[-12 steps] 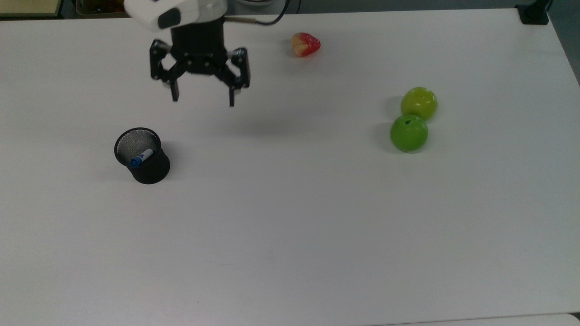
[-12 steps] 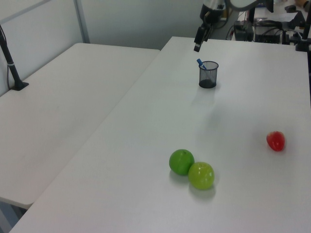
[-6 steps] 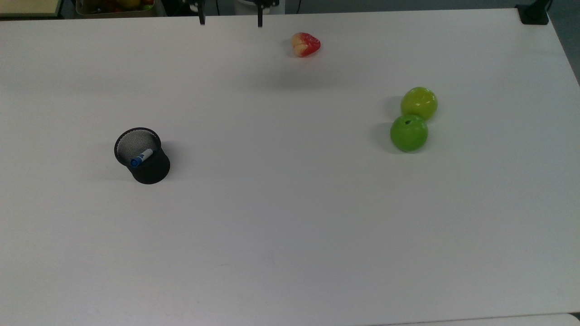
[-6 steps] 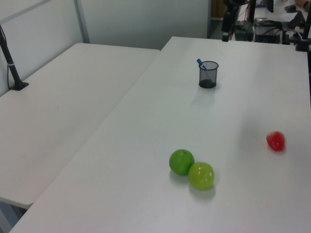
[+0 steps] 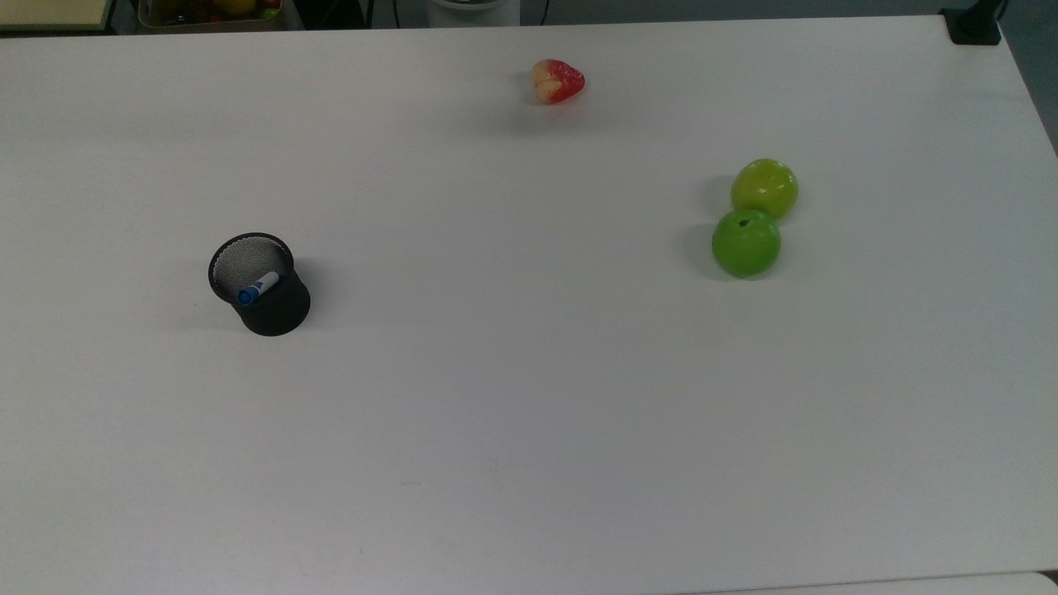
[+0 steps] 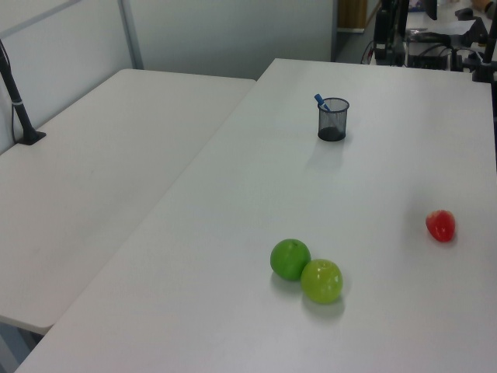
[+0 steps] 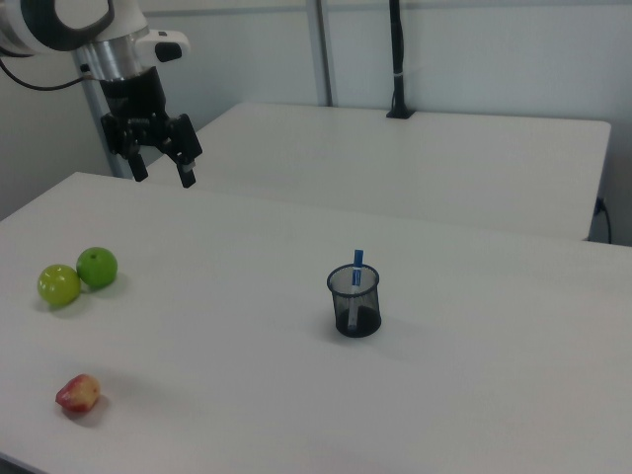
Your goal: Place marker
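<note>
Since a second ago the gripper (image 7: pixel 158 176) is pulling well away from the black mesh cup (image 7: pixel 355 301), fingers spread and carrying nothing. Inside that cup the marker (image 7: pixel 356 272) is standing, blue end up, so placing looks finished; only retreat is remaining.

A white table (image 5: pixel 529 413) holds a black mesh cup (image 5: pixel 263 289) containing a white marker (image 5: pixel 258 287) with a blue cap. Two apples sit together, one deep green (image 5: pixel 745 242), one yellow-green (image 5: pixel 764 188). A red fruit (image 5: pixel 558 81) has a pale yellow patch. The gripper (image 7: pixel 158 176) is black on a white arm (image 7: pixel 69 25).
</note>
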Controlling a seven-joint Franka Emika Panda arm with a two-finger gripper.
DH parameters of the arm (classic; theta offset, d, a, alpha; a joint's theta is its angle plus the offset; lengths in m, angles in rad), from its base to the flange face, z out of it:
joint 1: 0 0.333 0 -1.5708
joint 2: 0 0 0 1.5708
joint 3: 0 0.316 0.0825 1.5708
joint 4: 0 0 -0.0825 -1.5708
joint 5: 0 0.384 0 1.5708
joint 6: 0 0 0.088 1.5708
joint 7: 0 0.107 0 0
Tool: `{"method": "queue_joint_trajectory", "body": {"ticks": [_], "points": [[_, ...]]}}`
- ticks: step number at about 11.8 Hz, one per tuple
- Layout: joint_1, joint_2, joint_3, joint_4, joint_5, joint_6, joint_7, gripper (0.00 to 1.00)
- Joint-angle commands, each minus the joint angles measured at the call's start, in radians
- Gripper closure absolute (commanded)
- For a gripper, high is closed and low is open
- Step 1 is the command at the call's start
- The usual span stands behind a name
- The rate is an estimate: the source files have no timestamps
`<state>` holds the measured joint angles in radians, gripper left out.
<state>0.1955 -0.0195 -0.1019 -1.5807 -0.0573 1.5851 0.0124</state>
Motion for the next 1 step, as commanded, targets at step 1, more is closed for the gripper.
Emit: {"method": "queue_joint_trajectory", "body": {"ticks": [1], "points": [[0.005, -0.011, -0.007, -0.016, 0.010, -0.005, 0.006, 0.00]]}}
